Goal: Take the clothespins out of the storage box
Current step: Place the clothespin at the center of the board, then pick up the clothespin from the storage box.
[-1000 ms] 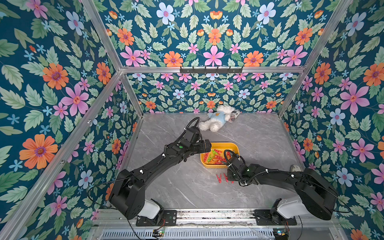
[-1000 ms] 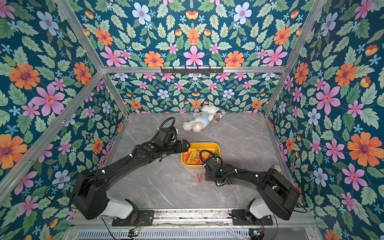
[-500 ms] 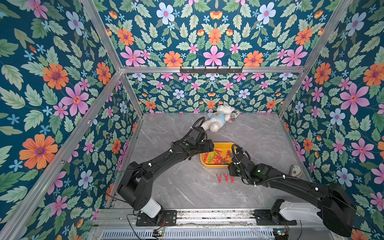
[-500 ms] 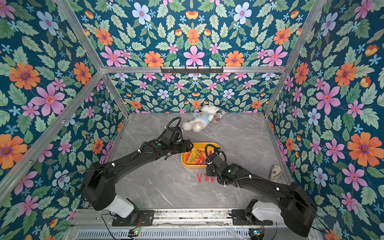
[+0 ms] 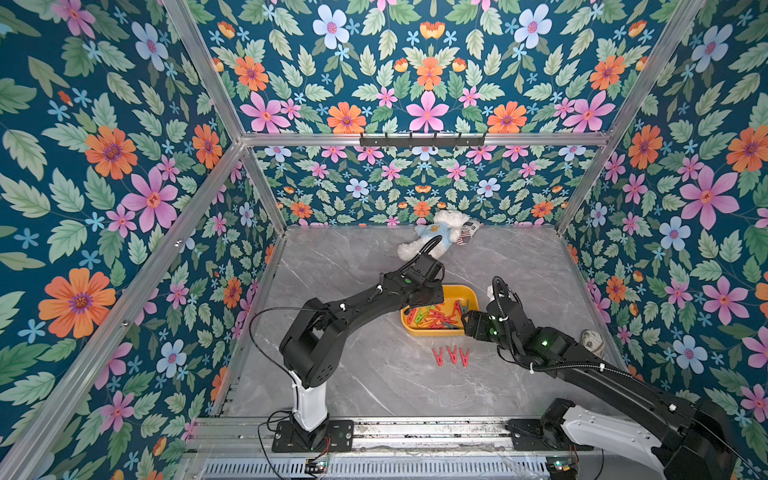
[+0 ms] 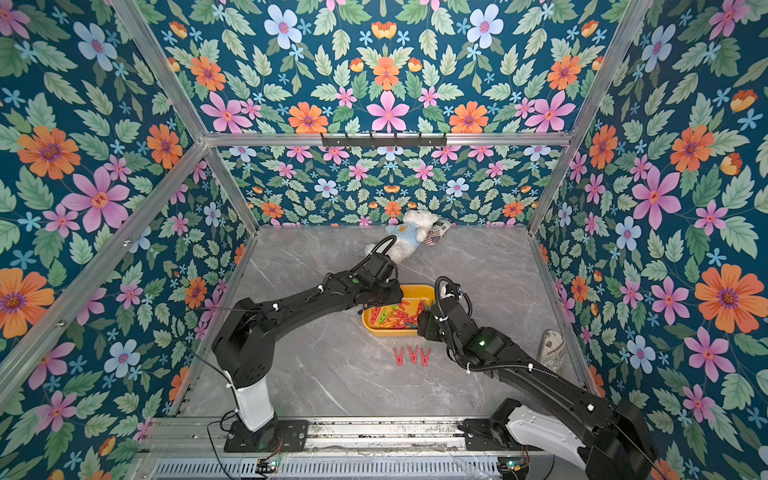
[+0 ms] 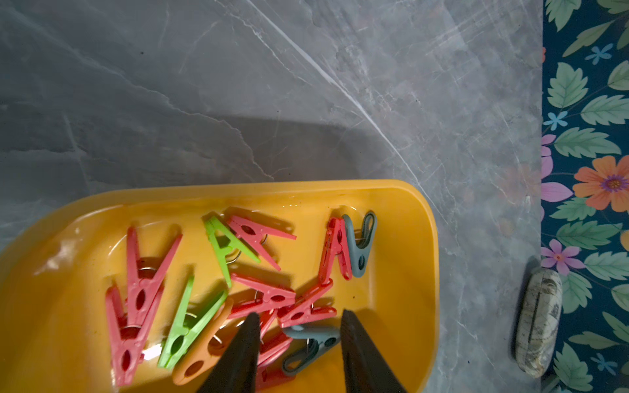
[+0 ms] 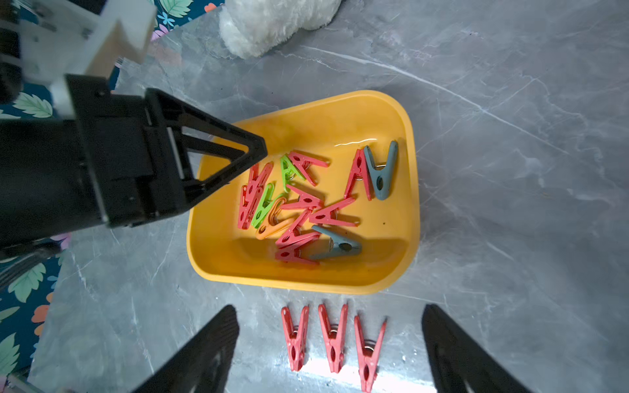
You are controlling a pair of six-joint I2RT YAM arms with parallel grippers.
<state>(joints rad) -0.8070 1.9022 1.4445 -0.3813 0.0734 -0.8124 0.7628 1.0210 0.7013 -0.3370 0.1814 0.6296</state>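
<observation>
We had the left gripper [image 7: 299, 313] half-closed above a grey pin [image 7: 313, 343] in the box [image 7: 425, 272], not gripping yet, the right gripper [image 8: 330, 307] wide and empty, and needed one clean pinch.

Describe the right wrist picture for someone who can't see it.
A yellow box on a grey table holds a jumble of pegs, mostly red. Three red pegs lie in a row outside it, framed by the open right gripper, while the left gripper reaches over the box.

Jaws apart; clothespins [image 7: 301, 311] below, in storage box [image 7: 238, 191]
</observation>
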